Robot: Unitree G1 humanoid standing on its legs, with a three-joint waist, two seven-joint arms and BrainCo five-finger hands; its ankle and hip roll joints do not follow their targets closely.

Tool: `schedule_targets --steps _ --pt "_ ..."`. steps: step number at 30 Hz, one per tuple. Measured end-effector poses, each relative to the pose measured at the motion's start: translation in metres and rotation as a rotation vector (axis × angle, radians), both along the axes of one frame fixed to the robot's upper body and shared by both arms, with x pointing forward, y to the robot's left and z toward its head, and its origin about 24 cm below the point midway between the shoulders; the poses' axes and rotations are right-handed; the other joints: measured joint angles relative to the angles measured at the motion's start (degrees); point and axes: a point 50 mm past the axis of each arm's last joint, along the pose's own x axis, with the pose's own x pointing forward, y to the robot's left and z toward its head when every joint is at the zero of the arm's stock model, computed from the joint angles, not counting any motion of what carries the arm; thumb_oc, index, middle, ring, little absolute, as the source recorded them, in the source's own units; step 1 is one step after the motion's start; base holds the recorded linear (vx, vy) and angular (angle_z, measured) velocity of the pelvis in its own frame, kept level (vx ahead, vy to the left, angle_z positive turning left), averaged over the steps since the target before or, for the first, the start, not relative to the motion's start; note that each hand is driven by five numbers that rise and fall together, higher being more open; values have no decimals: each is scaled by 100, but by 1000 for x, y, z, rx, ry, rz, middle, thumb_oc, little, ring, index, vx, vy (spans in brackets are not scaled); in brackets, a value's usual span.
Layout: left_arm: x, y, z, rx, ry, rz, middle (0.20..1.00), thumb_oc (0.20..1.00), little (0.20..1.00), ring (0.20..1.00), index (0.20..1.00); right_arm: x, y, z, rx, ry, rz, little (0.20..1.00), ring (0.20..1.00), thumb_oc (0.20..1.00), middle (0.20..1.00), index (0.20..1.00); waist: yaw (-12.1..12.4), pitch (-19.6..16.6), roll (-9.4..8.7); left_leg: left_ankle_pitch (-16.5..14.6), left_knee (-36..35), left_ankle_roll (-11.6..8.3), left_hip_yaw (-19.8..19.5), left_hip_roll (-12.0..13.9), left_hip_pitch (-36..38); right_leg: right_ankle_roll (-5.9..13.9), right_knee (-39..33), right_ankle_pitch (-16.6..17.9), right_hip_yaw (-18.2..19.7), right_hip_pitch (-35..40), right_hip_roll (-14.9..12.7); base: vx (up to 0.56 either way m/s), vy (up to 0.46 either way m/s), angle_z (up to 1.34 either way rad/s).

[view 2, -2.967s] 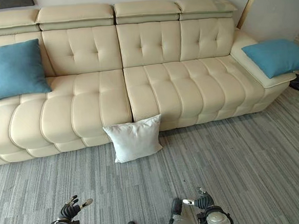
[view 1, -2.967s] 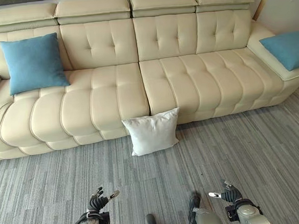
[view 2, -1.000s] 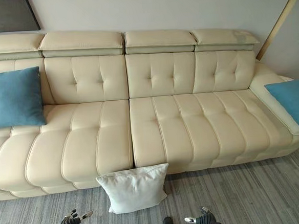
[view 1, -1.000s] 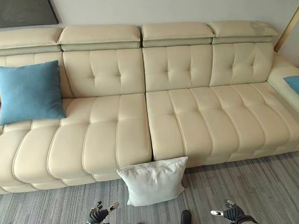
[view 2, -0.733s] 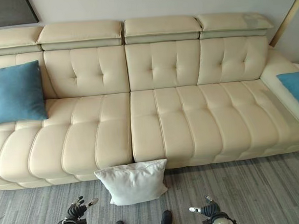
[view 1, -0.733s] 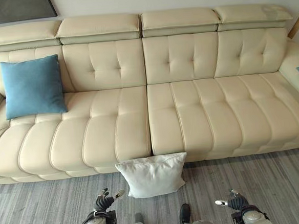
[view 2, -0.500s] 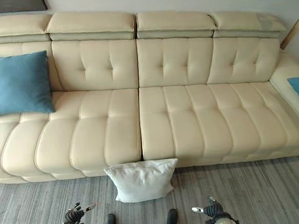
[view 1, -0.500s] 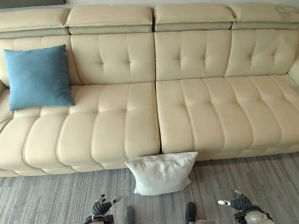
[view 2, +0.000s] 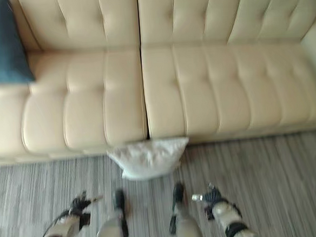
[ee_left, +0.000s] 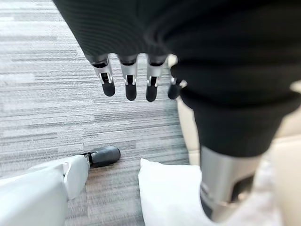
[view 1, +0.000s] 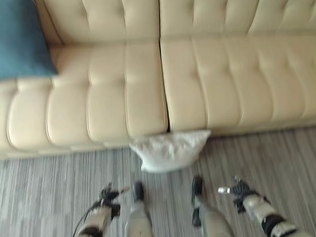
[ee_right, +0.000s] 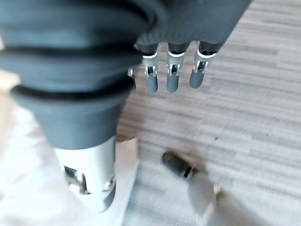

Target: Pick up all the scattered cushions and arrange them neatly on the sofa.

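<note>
Currently white cushion (view 1: 171, 151) lies on carpet (view 1: 43, 181) against the sofa's (view 1: 199, 83) front edge, mid-seam. Left hand (view 1: 108, 197) and right hand (view 1: 234, 189) both relaxed wide, holding nothing, hovering above carpet.

White cushion (view 1: 170, 151) on the grey carpet, leaning against the cream sofa (view 1: 209, 77) front, blue cushion (view 1: 11, 39) upright on the seat's left end.

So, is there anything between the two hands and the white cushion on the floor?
Nothing visible. The white cushion leans against the sofa front, and only bare carpet separates it from the left hand and right hand, both open.
</note>
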Motion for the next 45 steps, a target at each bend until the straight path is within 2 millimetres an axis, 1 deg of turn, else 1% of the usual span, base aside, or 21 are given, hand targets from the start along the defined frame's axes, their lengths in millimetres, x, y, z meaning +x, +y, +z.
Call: schedule_targets --steps 2,4,6,9,12,16,18,19,20,21,25,26,27,28,29,32,36,39,43,44,45 --pt "32 8 33 42 -106 17 1000 1000 1000 1000 1000 39 -8 43 -24 -134 -33 1000 1000 1000 1000 1000 -5 531 61 -5 175 -25 -24 10 -463 -5 261 3 11 -520 -30 -116 -13 -5" --pt "53 25 69 111 -202 48 1000 1000 1000 1000 1000 67 -12 84 -34 -276 -58 1000 1000 1000 1000 1000 -23 739 63 2 418 -29 -116 30 -1152 -6 542 4 9 -1221 -58 -89 -8 -2" --pt "66 42 100 179 -287 82 1000 1000 1000 1000 1000 79 -14 108 -35 -366 -88 1000 1000 1000 1000 1000 -24 761 46 67 619 3 -170 45 -1695 -120 817 -20 1 -1755 -89 -89 1 10" --pt "75 44 119 237 -344 80 1000 1000 1000 1000 1000 84 -8 115 -22 -418 -101 1000 1000 1000 1000 1000 -1 664 -12 10 815 66 -200 49 -2116 -177 1236 -235 6 -2267 -184 -38 -4 9" --pt "91 53 167 298 -503 115 1000 1000 1000 1000 1000 101 2 162 -20 -616 -89 1000 1000 1000 1000 1000 -72 767 -69 22 1217 49 -324 19 -3038 -268 1733 -264 -5 -3160 -252 19 6 14" --pt "107 21 201 305 -668 29 1000 1000 1000 1000 1000 111 20 224 -6 -865 -43 1000 1000 1000 1000 1000 -89 774 -103 -79 1659 145 -376 -36 -3617 -323 2334 -469 28 -3785 -370 21 11 7" --pt "113 10 215 299 -733 -4 1000 1000 1000 1000 1000 116 29 246 10 -947 -19 1000 1000 1000 1000 1000 -91 781 -110 -121 1706 94 -452 -15 -3709 -343 2379 -487 -3 -3846 -370 47 19 10" --pt "123 -42 252 252 -896 -136 1000 1000 1000 1000 1000 110 43 290 7 -1114 39 1000 1000 1000 1000 1000 -102 732 -130 -262 2107 138 -466 -126 -4027 -300 2994 -792 152 -4308 -517 70 8 21" --pt "125 -78 307 237 -1100 -253 1000 1000 1000 1000 1000 108 57 337 38 -1255 55 1000 1000 1000 1000 1000 -103 738 -133 -405 2582 163 -513 -138 -4639 -333 3481 -1004 168 -4868 -564 73 -10 19" --pt "125 -90 327 228 -1157 -272 1000 1000 1000 1000 1000 106 62 348 60 -1309 49 1000 1000 1000 1000 1000 -153 756 -149 -432 2808 143 -573 -141 -4871 -330 3685 -993 164 -5062 -590 71 -14 6" --pt "113 -99 334 180 -1241 -255 1000 1000 1000 1000 1000 93 66 351 146 -1415 59 1000 1000 1000 1000 1000 -156 757 -150 -645 3397 72 -708 -199 -5400 -392 4369 -1279 329 -5671 -651 45 19 3" --pt "109 -98 335 172 -1262 -264 1000 1000 1000 1000 1000 90 67 351 172 -1434 65 827 827 827 827 827 -162 757 -149 -644 3425 73 -738 -214 -5447 -392 4398 -1279 331 -5721 -641 35 16 -2" --pt "104 -98 335 156 -1282 -269 555 555 555 555 555 89 66 348 184 -1438 70 429 429 429 429 429 -161 757 -150 -646 3446 71 -777 -225 -5466 -392 4420 -1278 336 -5738 -649 41 22 -1" --pt "103 -100 333 141 -1291 -274 263 263 263 263 263 89 67 345 187 -1433 82 200 200 200 200 200 -167 750 -149 -655 3430 56 -780 -224 -5463 -392 4412 -1278 336 -5733 -645 38 22 1" --pt "99 -106 330 109 -1301 -286 200 200 200 200 200 87 71 343 212 -1435 103 200 200 200 200 200 -169 747 -148 -630 3527 94 -801 -257 -5471 -391 4478 -1279 361 -5754 -631 35 17 4" --pt "88 -117 323 2 -1339 -299 200 200 200 200 200 76 78 335 277 -1465 151 200 200 200 200 200 -161 741 -152 -766 3848 87 -794 -276 -5589 -411 4815 -1379 484 -5898 -650 8 0 1" --pt "89 -122 297 -182 -1268 -242 200 200 200 200 200 76 76 308 322 -1394 138 200 200 200 200 200 -168 732 -152 -806 3990 126 -800 -282 -5573 -409 4896 -1398 513 -5843 -674 -3 3 -1" --pt "89 -130 288 -260 -1232 -240 200 200 200 200 200 76 77 300 370 -1370 123 200 200 200 200 200 -176 725 -151 -810 3951 130 -804 -286 -5401 -401 4817 -1383 505 -5642 -681 -25 2 1" --pt "88 -134 282 -314 -1206 -232 200 200 200 200 200 77 78 289 421 -1334 104 200 200 200 200 200 -182 699 -150 -739 3587 207 -788 -285 -4943 -338 4485 -1341 483 -5180 -670 -69 -23 4" --pt "89 -131 280 -320 -1202 -219 200 200 200 200 200 77 82 283 446 -1314 103 200 200 200 200 200 -204 699 -151 -526 2878 274 -732 -305 -4295 -257 3835 -1210 409 -4535 -627 -85 -19 7" --pt "87 -130 272 -323 -1184 -210 200 200 200 200 200 76 83 272 460 -1286 94 200 200 200 200 200 -214 540 -169 -428 2537 310 -691 -321 -4059 -217 3527 -1144 374 -4325 -603 -72 -19 9"
